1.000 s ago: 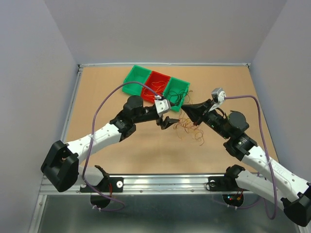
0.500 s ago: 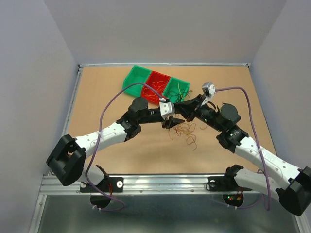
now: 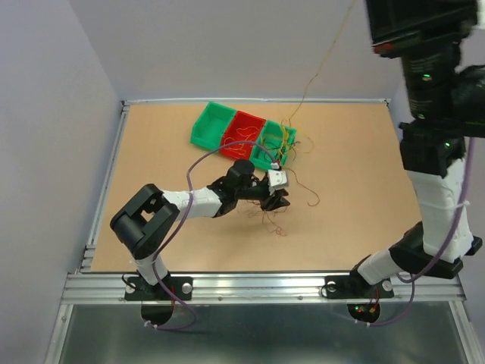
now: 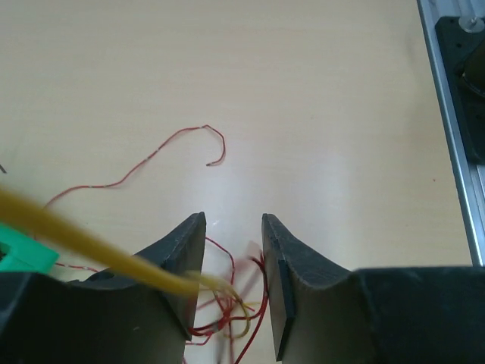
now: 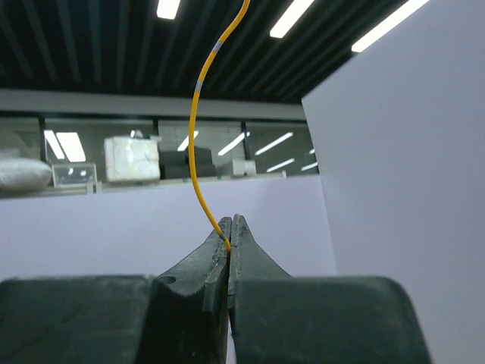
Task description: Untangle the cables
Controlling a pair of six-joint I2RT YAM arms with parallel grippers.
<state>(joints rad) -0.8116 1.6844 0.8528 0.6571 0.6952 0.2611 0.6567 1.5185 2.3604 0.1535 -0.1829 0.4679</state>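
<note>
While R gripper (image 5: 229, 221) pinches yellow cable (image 5: 192, 129), bins (image 3: 212, 125) by tangled clump (image 3: 271, 221).

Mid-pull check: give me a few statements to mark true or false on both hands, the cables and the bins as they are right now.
1. The right hand is shut on a yellow cable. True.
2. The left hand is raised high above the table. False: it sits low at the clump of thin cables; the right arm is the raised one.
3. The left hand's jaws are fully closed. False: a gap shows between them, with red and yellow strands in it.
4. The red bin sits between the green bins. True.
</note>
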